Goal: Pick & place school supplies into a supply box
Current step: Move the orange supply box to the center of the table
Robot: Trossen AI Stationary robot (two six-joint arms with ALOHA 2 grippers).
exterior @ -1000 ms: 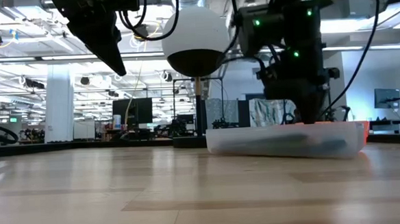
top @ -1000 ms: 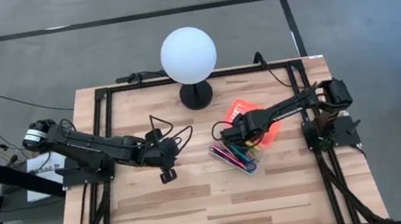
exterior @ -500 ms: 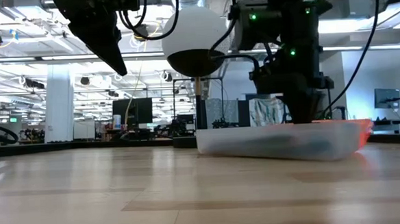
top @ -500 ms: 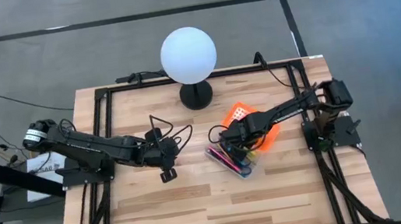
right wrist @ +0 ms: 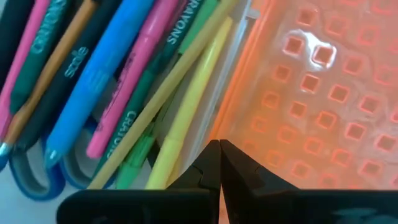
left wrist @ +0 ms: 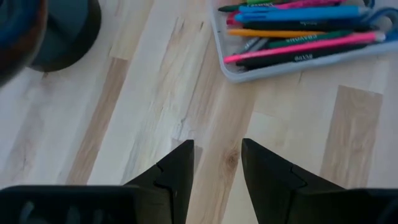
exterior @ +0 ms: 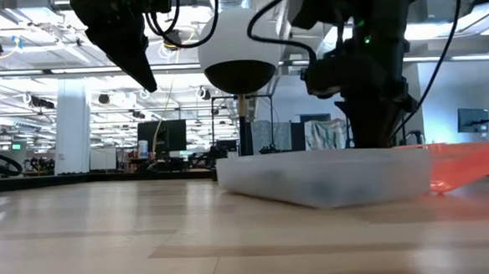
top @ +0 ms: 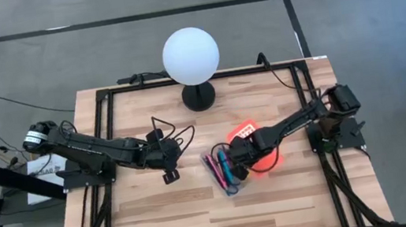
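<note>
The supply box is a clear tray lying on the table. Its orange lid is folded open flat toward the right. Pens, pencils and markers fill the tray, and the scissors' blue handles show at one end. My right gripper is shut and low, with its tips where tray and lid join. My left gripper is open and hangs high over bare wood left of the box; its wrist view shows the tray ahead. My right gripper comes down from above onto the box's long edge where the clear tray meets the orange lid. Its shut fingertips rest there, beside a yellow pencil. The box stays flat on the table. Whether the tips pinch the wall, I cannot tell.
A white globe lamp stands on a dark round base at the table's far middle, behind the box. Black frame rails run along the left and right table edges. Bare wood lies toward the near edge.
My right gripper has moved toward the table's near edge and to the left, staying shut. The box has slid along the table with it and turned, so its long side now runs more near-to-far. The orange lid has come along, lying open on the right.
</note>
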